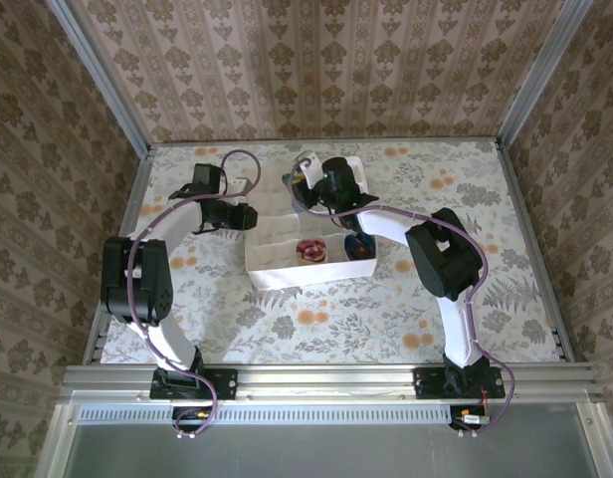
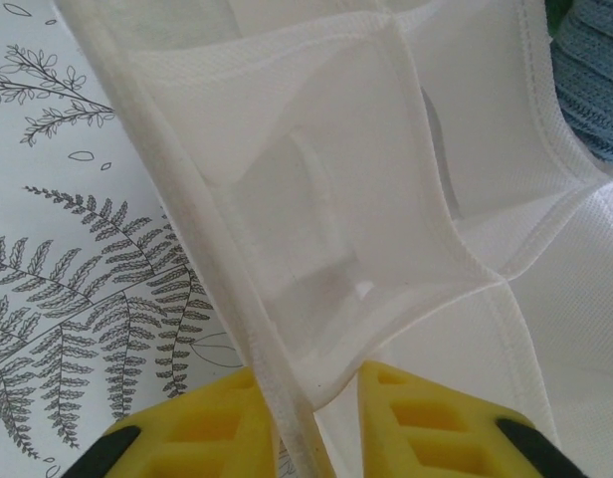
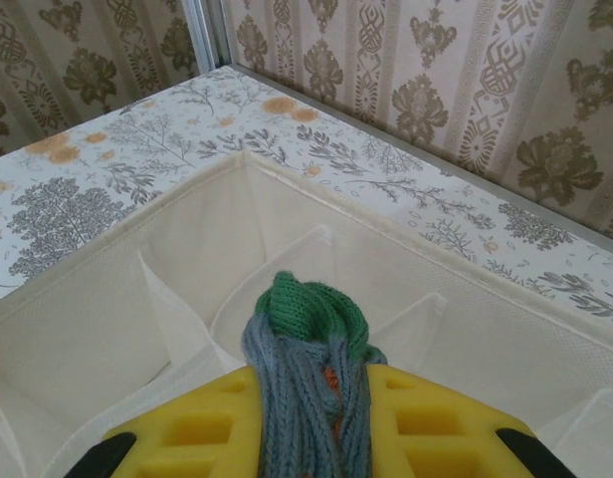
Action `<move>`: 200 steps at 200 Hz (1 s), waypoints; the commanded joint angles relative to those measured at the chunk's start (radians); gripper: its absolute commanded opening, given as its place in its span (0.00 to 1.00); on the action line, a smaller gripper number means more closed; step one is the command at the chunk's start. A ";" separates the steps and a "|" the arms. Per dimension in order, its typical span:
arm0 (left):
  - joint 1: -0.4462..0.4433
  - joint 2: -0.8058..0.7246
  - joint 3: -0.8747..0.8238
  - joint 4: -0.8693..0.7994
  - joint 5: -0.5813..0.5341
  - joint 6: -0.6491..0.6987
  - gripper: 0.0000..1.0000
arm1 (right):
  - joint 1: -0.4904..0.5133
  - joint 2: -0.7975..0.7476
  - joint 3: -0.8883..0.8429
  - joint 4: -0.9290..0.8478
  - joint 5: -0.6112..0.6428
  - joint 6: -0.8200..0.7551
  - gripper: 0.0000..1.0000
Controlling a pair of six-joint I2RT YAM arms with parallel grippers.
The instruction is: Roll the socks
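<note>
Grey-blue sock (image 3: pixel 308 314), rolled, green toe upward, clamped in right tool (image 3: pixel 306 398), held over rear compartments of white partitioned box (image 1: pixel 297 274) at counter centre; drop compartment judged directly below. Left tool (image 2: pixel 306 383) narrow, box's left wall pinched. Red-pink sock (image 1: pixel 309 249), dark blue sock (image 1: pixel 358 244) seated in front compartments

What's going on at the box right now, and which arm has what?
The right tool grips the grey-blue sock, bunched with its green toe up, above the white box. The left tool pinches the box's outer wall between its fingers, probably to steady it. The red-pink sock and the dark blue sock already sit rolled in the front compartments. The grey-blue one is not yet in a compartment.
</note>
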 commanded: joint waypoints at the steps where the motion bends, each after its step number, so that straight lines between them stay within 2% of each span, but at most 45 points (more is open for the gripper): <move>1: 0.005 0.038 0.026 -0.039 0.003 0.051 0.13 | -0.011 0.015 0.028 0.032 0.017 -0.046 0.00; 75: 0.007 0.062 0.041 -0.048 0.007 0.053 0.10 | -0.013 0.056 0.048 0.029 0.013 -0.115 0.00; 123: 0.012 0.052 0.029 -0.040 -0.001 0.031 0.10 | -0.013 0.016 -0.052 0.041 -0.021 -0.177 0.02; 172: 0.018 0.052 0.029 -0.036 0.007 0.014 0.09 | -0.013 0.001 -0.137 0.100 -0.062 -0.252 0.08; 200: 0.022 0.047 0.035 -0.039 0.004 0.008 0.09 | -0.013 -0.003 -0.167 0.136 -0.091 -0.276 0.16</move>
